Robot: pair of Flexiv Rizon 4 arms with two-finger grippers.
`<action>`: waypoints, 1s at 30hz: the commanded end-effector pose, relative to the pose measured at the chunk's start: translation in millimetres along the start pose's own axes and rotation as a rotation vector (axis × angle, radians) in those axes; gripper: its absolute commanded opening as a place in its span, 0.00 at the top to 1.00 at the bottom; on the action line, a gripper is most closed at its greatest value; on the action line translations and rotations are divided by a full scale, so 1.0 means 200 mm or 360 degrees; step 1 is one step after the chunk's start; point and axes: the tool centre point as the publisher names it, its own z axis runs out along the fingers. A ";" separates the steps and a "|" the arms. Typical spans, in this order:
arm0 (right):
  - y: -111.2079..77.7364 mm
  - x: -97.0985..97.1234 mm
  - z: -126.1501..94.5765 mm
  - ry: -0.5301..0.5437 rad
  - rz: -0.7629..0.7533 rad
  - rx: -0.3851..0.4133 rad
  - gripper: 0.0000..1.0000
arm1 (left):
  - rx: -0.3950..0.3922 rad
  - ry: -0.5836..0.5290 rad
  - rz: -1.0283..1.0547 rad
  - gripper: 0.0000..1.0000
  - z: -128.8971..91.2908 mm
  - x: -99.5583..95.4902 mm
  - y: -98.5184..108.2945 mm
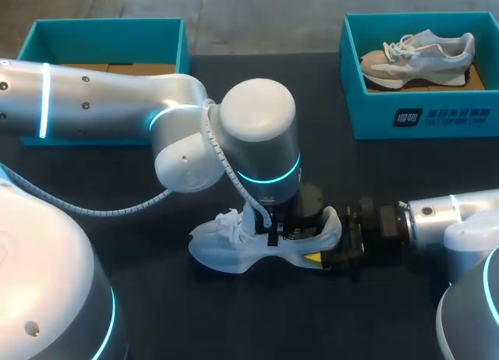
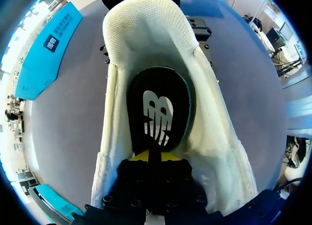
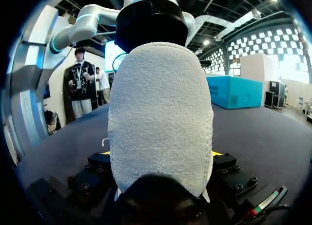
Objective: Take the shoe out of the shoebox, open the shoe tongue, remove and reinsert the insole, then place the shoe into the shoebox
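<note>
A white sneaker (image 1: pixel 226 247) lies on the dark table, toe to the left. My left gripper (image 1: pixel 277 234) points down into its opening. In the left wrist view the fingers (image 2: pixel 153 156) are pinched together on the near edge of the black insole (image 2: pixel 158 110), which bears a white logo and lies inside the shoe (image 2: pixel 146 30). My right gripper (image 1: pixel 331 249) comes in from the right and holds the heel. In the right wrist view the heel (image 3: pixel 161 103) fills the gap of the gripper (image 3: pixel 161 154), with a yellow tip showing on each side.
A teal shoebox (image 1: pixel 421 114) at the back right holds a grey and beige sneaker (image 1: pixel 421 56). A second teal box (image 1: pixel 101 22) stands at the back left, partly behind my left arm. Bare table lies in front of the shoe.
</note>
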 end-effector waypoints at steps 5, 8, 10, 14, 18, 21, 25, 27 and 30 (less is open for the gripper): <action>0.00 0.02 0.01 0.0005 0.0000 0.0008 1.00 | 0.0085 0.0173 -0.0039 1.00 -0.03 -0.09 0.04; 0.00 0.02 0.01 0.0005 0.0000 0.0008 1.00 | 0.0113 0.0228 -0.0040 1.00 -0.06 -0.08 0.05; 0.00 0.02 0.01 0.0005 0.0000 0.0008 1.00 | 0.0128 0.0257 -0.0034 1.00 -0.07 -0.07 0.06; 0.00 0.02 0.01 0.0005 0.0000 0.0008 1.00 | 0.0169 0.0311 -0.0046 1.00 -0.10 -0.06 0.06; 0.00 0.02 0.01 0.0005 0.0000 0.0008 1.00 | 0.0234 0.0363 -0.0038 1.00 -0.15 -0.05 0.06; 0.00 0.02 0.01 0.0005 0.0000 0.0008 1.00 | 0.0277 0.0396 -0.0023 1.00 -0.19 -0.03 0.06; 0.00 0.02 0.01 0.0005 0.0000 0.0008 1.00 | 0.0313 0.0428 -0.0007 1.00 -0.22 -0.01 0.05; 0.00 0.02 0.01 0.0005 0.0000 0.0008 1.00 | 0.0354 0.0455 -0.0012 1.00 -0.24 0.00 0.05; 0.00 0.02 0.01 0.0005 0.0000 0.0008 1.00 | 0.0384 0.0466 -0.0014 1.00 -0.27 0.00 0.05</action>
